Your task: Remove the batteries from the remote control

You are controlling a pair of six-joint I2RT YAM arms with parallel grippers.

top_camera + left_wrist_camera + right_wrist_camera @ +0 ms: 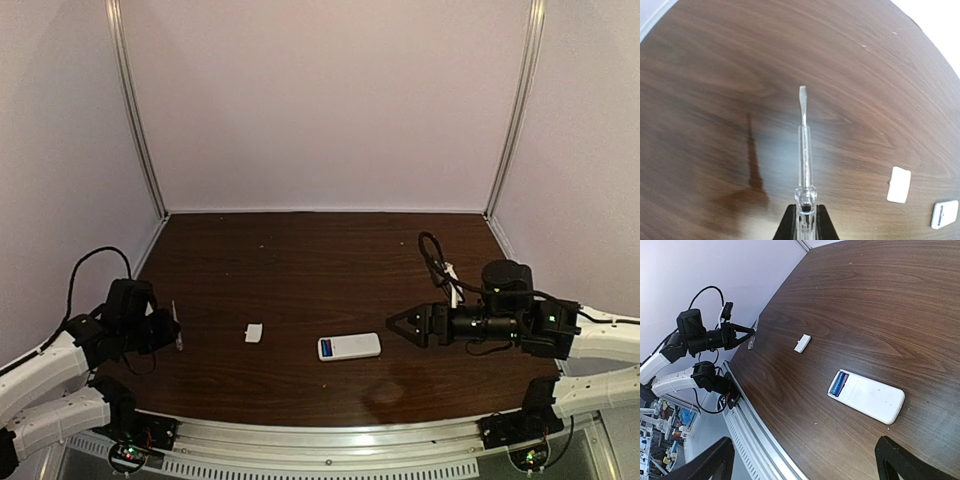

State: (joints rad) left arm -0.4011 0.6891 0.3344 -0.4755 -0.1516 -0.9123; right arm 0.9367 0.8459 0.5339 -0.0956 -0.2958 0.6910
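Left fingers point(787, 225) (mostly cut off) clamp a clear slim plastic tool point(804, 140); right fingers point(705, 462) gape, tips only. On the counter point(300, 260) at six o'clock lies the small white plastic remote control point(867, 396), its blue slim batteries point(840, 384) barely discernible.

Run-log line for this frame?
left gripper: shut on tool | right gripper: open, right of remote, apart | remote: back up, compartment open | batteries: inside | cover: off, left of remote
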